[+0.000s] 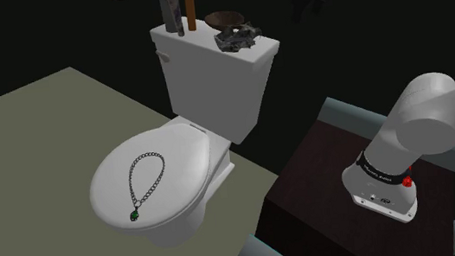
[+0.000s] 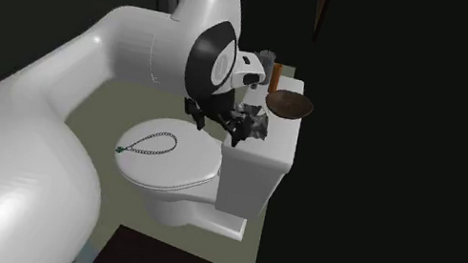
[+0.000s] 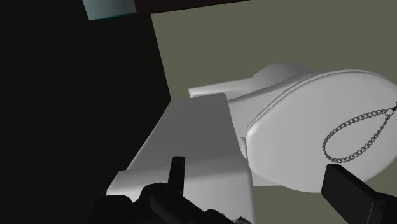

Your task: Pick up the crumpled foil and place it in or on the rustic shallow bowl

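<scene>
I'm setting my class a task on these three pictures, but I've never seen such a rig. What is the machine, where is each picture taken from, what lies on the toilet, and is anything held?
The machine is a simulated white robot arm on a dark box, ending in a black two-finger gripper. The shoulder view looks down from beside the box. The second exterior view looks past the arm. The wrist view looks along the gripper.

A chain necklace with a green pendant lies on the closed toilet lid. On the tank top stand a grey cylinder, a brown cylinder and a brown shallow bowl. Next to the bowl lies the crumpled foil. The fingers stand apart, holding nothing.
</scene>
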`<control>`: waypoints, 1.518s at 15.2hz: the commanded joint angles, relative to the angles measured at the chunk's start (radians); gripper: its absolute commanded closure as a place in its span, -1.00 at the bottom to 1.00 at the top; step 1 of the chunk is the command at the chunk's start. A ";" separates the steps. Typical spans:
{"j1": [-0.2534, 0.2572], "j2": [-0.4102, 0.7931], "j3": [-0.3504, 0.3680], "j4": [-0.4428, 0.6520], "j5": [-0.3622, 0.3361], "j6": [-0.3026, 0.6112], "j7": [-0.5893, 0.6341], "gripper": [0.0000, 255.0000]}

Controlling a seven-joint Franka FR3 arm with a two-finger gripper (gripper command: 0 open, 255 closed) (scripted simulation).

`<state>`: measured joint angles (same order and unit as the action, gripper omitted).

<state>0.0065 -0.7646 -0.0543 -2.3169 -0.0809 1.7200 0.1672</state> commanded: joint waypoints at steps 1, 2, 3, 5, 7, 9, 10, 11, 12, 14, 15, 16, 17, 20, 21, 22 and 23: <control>0.000 0.000 0.000 0.000 0.000 0.000 0.000 -1.00; 0.005 0.028 -0.018 0.004 -0.003 0.029 -0.029 -1.00; 0.010 0.056 -0.037 0.009 -0.006 0.058 -0.059 -1.00; 0.021 0.117 -0.072 0.025 -0.006 0.113 -0.118 -1.00; 0.035 0.182 -0.108 0.048 -0.002 0.165 -0.179 -1.00; 0.050 0.251 -0.142 0.078 0.009 0.212 -0.241 -1.00; 0.057 0.286 -0.158 0.095 0.017 0.234 -0.273 -1.00; 0.066 0.322 -0.174 0.114 0.027 0.254 -0.305 -1.00; 0.074 0.359 -0.190 0.134 0.039 0.273 -0.339 -1.00; 0.090 0.435 -0.219 0.180 0.068 0.306 -0.407 -1.00; 0.098 0.473 -0.233 0.205 0.085 0.321 -0.442 -1.00; 0.105 0.513 -0.247 0.232 0.104 0.333 -0.477 -1.00; 0.111 0.552 -0.259 0.261 0.125 0.344 -0.514 -1.00; 0.116 0.602 -0.270 0.286 0.153 0.366 -0.556 -1.00; 0.117 0.608 -0.270 0.278 0.155 0.379 -0.558 -1.00; 0.117 0.613 -0.270 0.271 0.158 0.391 -0.559 -1.00; 0.118 0.619 -0.271 0.264 0.160 0.404 -0.561 -1.00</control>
<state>0.1234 -0.1526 -0.3247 -2.0493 0.0760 2.1131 -0.3919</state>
